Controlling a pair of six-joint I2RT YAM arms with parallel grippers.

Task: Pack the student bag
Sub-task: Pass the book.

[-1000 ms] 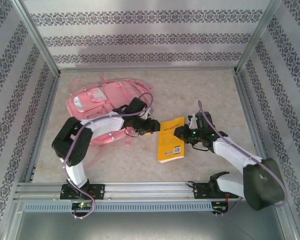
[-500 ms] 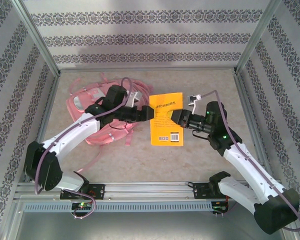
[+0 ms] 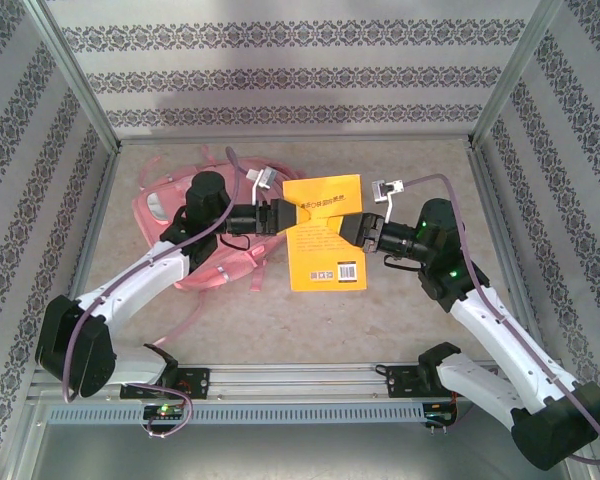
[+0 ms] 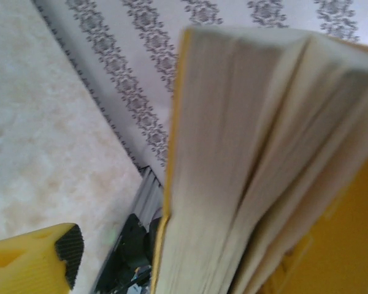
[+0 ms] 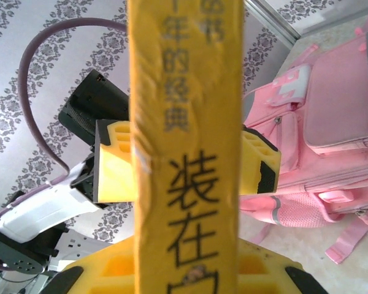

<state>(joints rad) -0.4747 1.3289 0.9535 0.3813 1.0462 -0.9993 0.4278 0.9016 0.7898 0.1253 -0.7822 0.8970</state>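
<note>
Yellow book held in the air beside the student bag; nothing packed that I can see.

The pink student bag [image 3: 158, 220] lies flat on the far left part of the desk [image 3: 420, 170], pockets facing up, partly hidden under my left arm [image 3: 140, 280]. I cannot tell whether its main zip is open. Just to its right, a yellow book [image 3: 325, 232] hangs above the desk between my two tools. The right tool [image 3: 355, 228] is clamped on the book at its spine. The left tool [image 3: 288, 217] faces it from the bag's side with its jaws spread around the page edge. One yellow finger [image 4: 49, 251] stands clear of the cover, so it is not gripping. I judge that packing has barely begun: the book is lifted but outside the bag. What remains is to bring it to an opening, slide it in and close up.
</note>
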